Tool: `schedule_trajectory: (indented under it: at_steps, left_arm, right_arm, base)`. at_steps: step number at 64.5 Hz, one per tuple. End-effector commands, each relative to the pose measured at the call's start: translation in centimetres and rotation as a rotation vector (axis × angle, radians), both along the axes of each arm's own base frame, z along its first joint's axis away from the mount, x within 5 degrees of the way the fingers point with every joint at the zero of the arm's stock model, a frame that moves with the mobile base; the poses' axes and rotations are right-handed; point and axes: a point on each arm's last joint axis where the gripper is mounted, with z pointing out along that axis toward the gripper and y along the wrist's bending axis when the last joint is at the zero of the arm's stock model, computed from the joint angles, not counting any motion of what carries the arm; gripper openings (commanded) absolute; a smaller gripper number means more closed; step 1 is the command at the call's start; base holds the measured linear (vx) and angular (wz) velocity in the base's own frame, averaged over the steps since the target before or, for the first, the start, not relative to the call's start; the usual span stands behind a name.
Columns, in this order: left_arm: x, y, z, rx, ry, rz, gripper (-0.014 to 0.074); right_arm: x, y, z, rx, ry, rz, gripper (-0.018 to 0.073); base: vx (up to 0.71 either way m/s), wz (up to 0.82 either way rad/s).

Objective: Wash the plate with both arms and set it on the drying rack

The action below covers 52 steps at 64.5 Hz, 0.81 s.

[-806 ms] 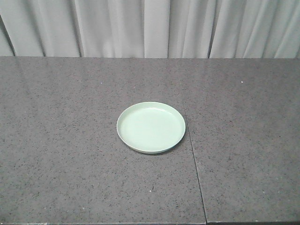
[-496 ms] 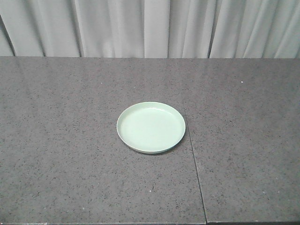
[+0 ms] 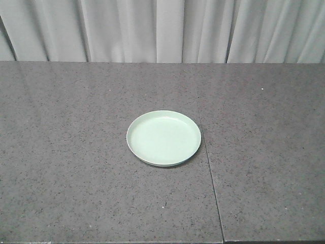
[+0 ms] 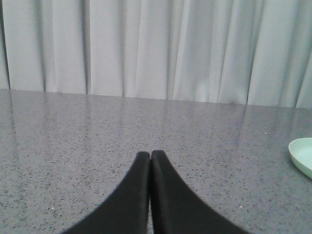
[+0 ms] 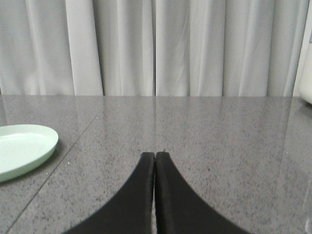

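The pale mint-green plate (image 3: 163,138) lies flat on the dark speckled counter near its middle, in the front view. Neither arm shows in that view. In the left wrist view my left gripper (image 4: 150,155) is shut with nothing in it, low over the counter, and the plate (image 4: 302,155) peeks in at the right edge. My right gripper (image 5: 155,156) is likewise shut and holds nothing, with the plate (image 5: 22,148) off to its left. The drying rack is out of view.
A seam (image 3: 208,168) runs front to back in the counter just right of the plate. Pale grey curtains (image 3: 162,30) hang behind the counter's far edge. A whitish object (image 5: 307,78) shows at the right edge of the right wrist view.
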Motion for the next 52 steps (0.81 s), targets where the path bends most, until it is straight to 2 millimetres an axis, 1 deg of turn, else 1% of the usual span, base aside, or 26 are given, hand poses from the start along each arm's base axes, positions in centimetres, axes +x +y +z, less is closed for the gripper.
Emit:
schedule_trajectory:
  at_steps: [1,7,10,16,27,33,36,42,52]
  left_arm:
    - [-0.3,0.0,1.6,0.001,-0.113,-0.001,-0.0006]
    - [-0.3,0.0,1.6,0.001,-0.113,-0.001,-0.0006]
    - [-0.3,0.0,1.6,0.001,-0.113,-0.001,-0.0006]
    - [-0.3,0.0,1.6,0.001,-0.113,-0.001,-0.0006]
    - [-0.3,0.0,1.6,0.001,-0.113,-0.001,-0.0006]
    - [-0.3,0.0,1.6,0.001,-0.113,-0.001,-0.0006]
    - [-0.3,0.0,1.6,0.001,-0.113,-0.001,-0.0006]
    - [-0.3,0.0,1.6,0.001,-0.113,-0.001,-0.0006]
    - [-0.3,0.0,1.6,0.001,-0.112,-0.001,-0.0006]
  right_arm:
    - [-0.1,0.0,4.2,-0.04,-0.095,-0.01,-0.0007]
    - [0.3,0.0,6.7,-0.055,-0.049,-0.007,-0.0007]
    - [0.5,0.0,8.3,-0.054,-0.029,-0.005,-0.0007]
    - [1.2,0.0,10.7,-0.053,0.042,0.002,-0.0007]
    - [3.2,0.1,14.0,-0.067,0.201,0.014,-0.0005]
    - [4.6,0.2,14.9,-0.091,0.312,0.025,0.0001]
    - [5.6,0.2,15.2,-0.095,0.381,0.031,0.0014]
    - [7.2,0.2,15.8,-0.117,0.482,0.045,0.0069]
    - [10.0,0.6,16.0,-0.165,0.602,0.101,0.0275]
  base:
    - [0.0,0.0]
    - [0.0,0.0]
    - [0.0,0.0]
    - [0.0,0.0]
    - [0.0,0.0]
    - [0.0,0.0]
    - [0.0,0.0]
    - [0.0,0.0]
    - [0.0,0.0]
